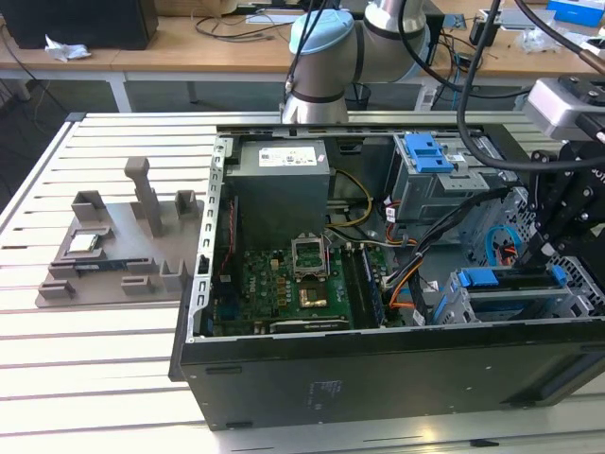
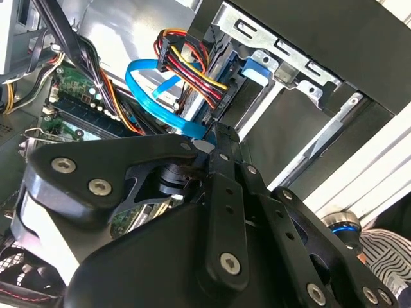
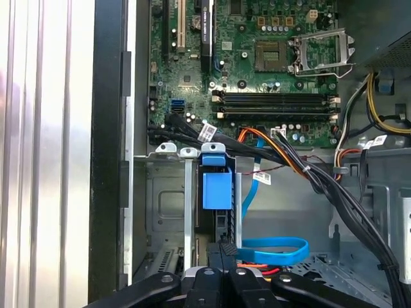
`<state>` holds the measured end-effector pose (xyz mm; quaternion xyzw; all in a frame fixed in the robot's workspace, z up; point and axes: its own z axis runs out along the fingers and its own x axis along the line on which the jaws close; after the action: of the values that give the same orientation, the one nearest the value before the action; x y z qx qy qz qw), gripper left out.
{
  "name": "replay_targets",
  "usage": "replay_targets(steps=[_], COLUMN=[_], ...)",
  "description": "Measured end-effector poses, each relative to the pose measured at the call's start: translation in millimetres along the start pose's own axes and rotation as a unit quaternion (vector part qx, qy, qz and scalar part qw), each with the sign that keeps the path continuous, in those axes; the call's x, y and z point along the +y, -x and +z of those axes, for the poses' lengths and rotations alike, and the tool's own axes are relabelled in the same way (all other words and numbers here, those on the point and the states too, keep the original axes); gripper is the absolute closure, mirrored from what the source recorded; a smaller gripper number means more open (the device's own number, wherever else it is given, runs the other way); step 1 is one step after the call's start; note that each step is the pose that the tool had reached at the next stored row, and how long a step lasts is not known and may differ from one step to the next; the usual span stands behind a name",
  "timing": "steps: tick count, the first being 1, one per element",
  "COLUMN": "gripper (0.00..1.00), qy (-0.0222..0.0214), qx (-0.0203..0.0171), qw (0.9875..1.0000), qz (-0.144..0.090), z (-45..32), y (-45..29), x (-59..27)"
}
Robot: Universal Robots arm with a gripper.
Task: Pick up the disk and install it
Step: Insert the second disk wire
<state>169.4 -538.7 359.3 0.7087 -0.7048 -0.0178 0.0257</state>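
Note:
The disk (image 1: 506,280) sits edge-up in the drive bay at the front corner of the open computer case (image 1: 378,364), on the exterior view's right. Its bright blue bracket (image 3: 216,186) shows between the bay's metal rails in the first wrist view, and as a blue tab (image 2: 257,69) in the second wrist view. My gripper (image 1: 537,253) hangs over the bay from the right. Both wrist views have its black fingers pressed together, and the tips (image 3: 222,247) (image 2: 217,135) stand right at the disk's near end. Whether they touch it I cannot tell.
A blue flat cable (image 3: 273,247) and a red-yellow-black cable bundle (image 2: 192,64) loop beside the fingers. Inside the case are the motherboard (image 1: 284,284), a grey box with a white sticker (image 1: 281,180) and a metal cage with a blue handle (image 1: 430,156). A grey fixture (image 1: 113,246) lies on the slatted table.

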Motion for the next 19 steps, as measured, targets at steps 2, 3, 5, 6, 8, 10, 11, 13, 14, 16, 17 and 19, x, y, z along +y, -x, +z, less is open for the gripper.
replay_targets(steps=[2,3,5,6,8,10,11,13,14,16,17,19], gripper=[0.89,0.89,0.89,0.89,0.89,0.89,0.89,0.89,0.89,0.89,0.89,0.89], qy=[0.0000,0.0000,0.0000,0.0000,0.0000,0.0000,0.0000,0.0000,0.0000,0.0000,0.0000,0.0000], qx=[-0.0001,0.0000,-0.0001,-0.0001,-0.0001,0.0000,-0.0001,-0.0001,-0.0001,0.0000,-0.0001,-0.0001], qw=[1.0000,1.0000,1.0000,1.0000,1.0000,1.0000,1.0000,1.0000,1.0000,1.0000,1.0000,1.0000], qz=[0.000,0.000,0.000,0.000,0.000,0.000,0.000,0.000,0.000,0.000,0.000,0.000], z=[1.5,2.0,3.1,3.7,5.3,6.5,6.9,7.8,8.1,9.1,9.4,10.0], y=[-1.6,-1.8,-1.9,-1.9,-1.8,-1.9,-1.9,-2.1,-2.2,-2.3,-2.3,-2.4], x=[-0.1,-0.1,-0.1,-0.2,-0.3,-0.3,-0.4,-0.4,-0.5,-0.5,-0.5,-0.6])
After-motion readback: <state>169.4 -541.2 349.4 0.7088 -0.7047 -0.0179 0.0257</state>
